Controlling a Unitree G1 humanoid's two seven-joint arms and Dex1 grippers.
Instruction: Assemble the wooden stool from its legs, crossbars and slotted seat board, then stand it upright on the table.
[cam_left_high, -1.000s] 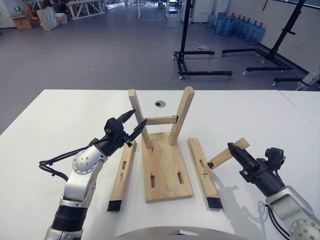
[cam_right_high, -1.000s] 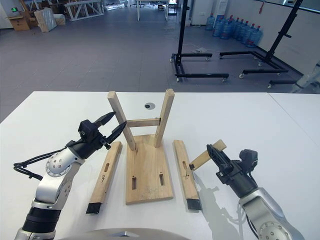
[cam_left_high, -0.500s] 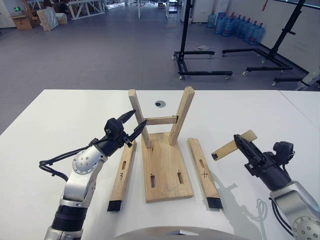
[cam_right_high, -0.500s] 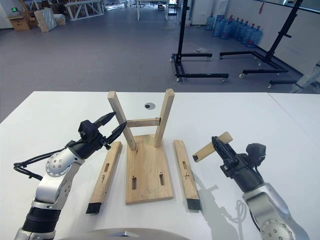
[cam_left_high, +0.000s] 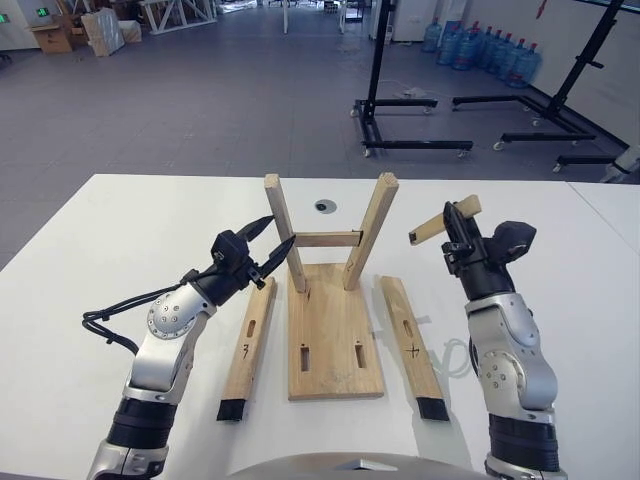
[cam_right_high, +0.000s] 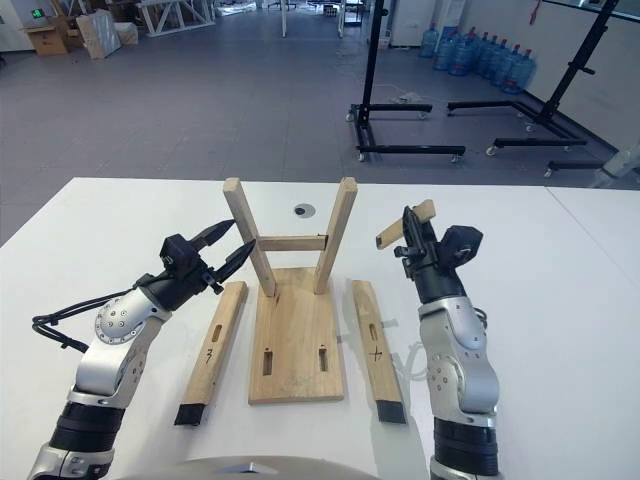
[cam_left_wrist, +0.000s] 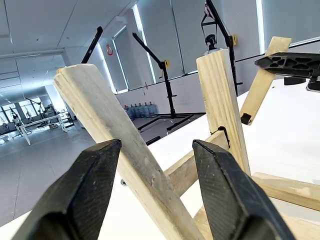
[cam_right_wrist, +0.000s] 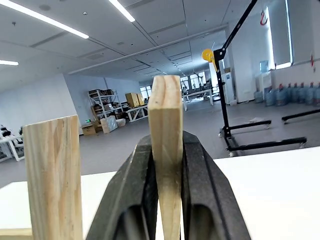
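Note:
The slotted seat board lies flat on the white table. Two legs stand in its far end, the left upright leg and the right upright leg, joined by a crossbar. My left gripper is open, its fingers on either side of the left upright leg without touching it. My right gripper is shut on a short loose crossbar, held in the air just right of the right upright leg. Two loose legs lie flat, one left and one right of the board.
A small round hole sits in the table behind the stool frame. The shadow of my right arm's cable loops on the table near the arm. Black wheeled stands are on the floor beyond the table's far edge.
My right gripper has carried the short crossbar further up and inward toward the right upright leg. The left arm has kept still.

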